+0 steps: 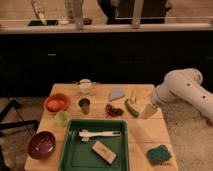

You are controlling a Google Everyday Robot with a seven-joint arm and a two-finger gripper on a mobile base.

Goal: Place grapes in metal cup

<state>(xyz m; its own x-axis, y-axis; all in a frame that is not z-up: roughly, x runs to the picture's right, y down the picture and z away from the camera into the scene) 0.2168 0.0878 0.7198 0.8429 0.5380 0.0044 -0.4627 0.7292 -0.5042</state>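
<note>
The two-finger gripper (149,111) hangs tip-down over the right edge of the light wooden table (145,131), at the end of a white rounded arm (182,89) that comes in from 3 o'clock. Its fingers stand spread, with nothing between them.

Just beside it at 9 o'clock lies a green cucumber-like vegetable (131,108). Past that, still at 9 o'clock, the small bunch of dark reddish-purple grapes (114,110) rests on the tabletop, apart from the gripper. The short dark grey metal cup (84,105) stands upright further along the same line — near the grapes but not touching them.

From the metal cup:
- a whitish handled mug (86,86) at 12 o'clock
- an orange bowl (56,103) at 9 o'clock
- a light green translucent cup (62,118) at 8 o'clock

A dark green rectangular tray (66,150) sits at 6 o'clock of the grapes. A teal sponge (159,154) lies at 6 o'clock of the gripper — well apart.
</note>
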